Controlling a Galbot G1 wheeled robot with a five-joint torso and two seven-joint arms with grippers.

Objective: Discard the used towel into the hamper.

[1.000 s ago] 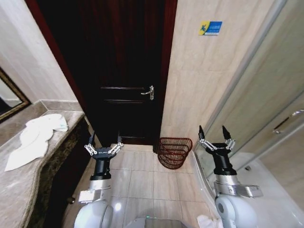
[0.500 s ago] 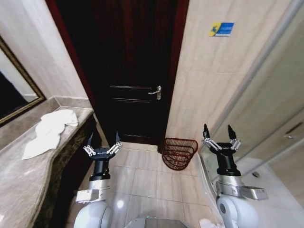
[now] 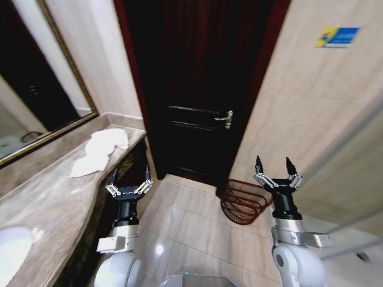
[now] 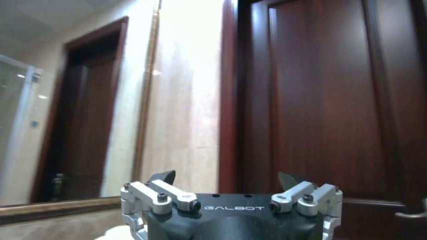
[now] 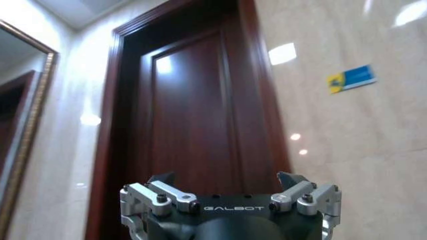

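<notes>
While both grippers [image 3: 128, 180] [image 3: 274, 170] gape empty, towel [image 3: 99, 149] tops counter [image 3: 54, 209]; hamper [image 3: 245, 201] beside door [image 3: 200, 89].

This is a bathroom, the tidy hotel sort: a mottled grey-brown marble tabletop [image 3: 54, 209] runs along the left wall with a white basin [image 3: 12, 251] sunk into it, under a large gold-framed wall mirror [image 3: 42, 101]. Glossy beige tiles cover the floor [image 3: 191, 227], and a dark wooden door with a metal lever handle [image 3: 200, 89] stands closed ahead.
</notes>
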